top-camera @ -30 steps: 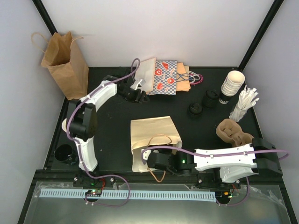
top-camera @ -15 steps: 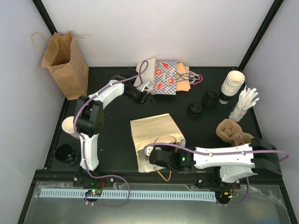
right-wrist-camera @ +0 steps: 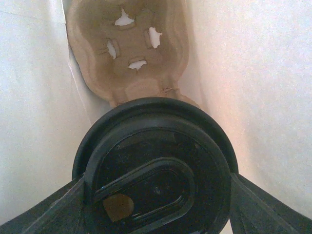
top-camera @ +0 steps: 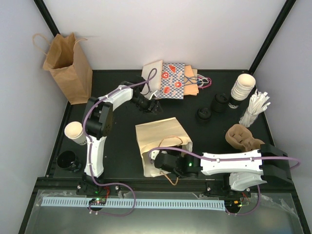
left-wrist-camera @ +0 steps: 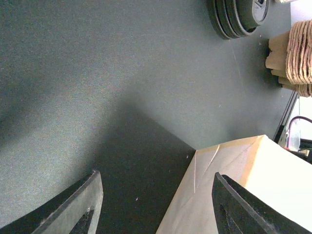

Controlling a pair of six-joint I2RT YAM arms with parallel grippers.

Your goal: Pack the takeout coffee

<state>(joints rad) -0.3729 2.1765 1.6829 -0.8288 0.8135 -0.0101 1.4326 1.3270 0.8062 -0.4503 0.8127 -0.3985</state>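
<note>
At the counter's near edge, the right fingers reach into the cream bag, which lies on its side. They are clamped around the black lid of the lidded cup. The cup's axis runs deeper into the bag, with the pulp carrier straight ahead. Only the right wrist view shows the cup and carrier, since from above the bag hides both. Farther off, the left fingers hang spread and empty.

A takeout cup, showing only its round black plastic lid, is clamped between the right gripper's jaws, while an open-topped small white paper cup sits well apart from the left gripper's jaws.
</note>
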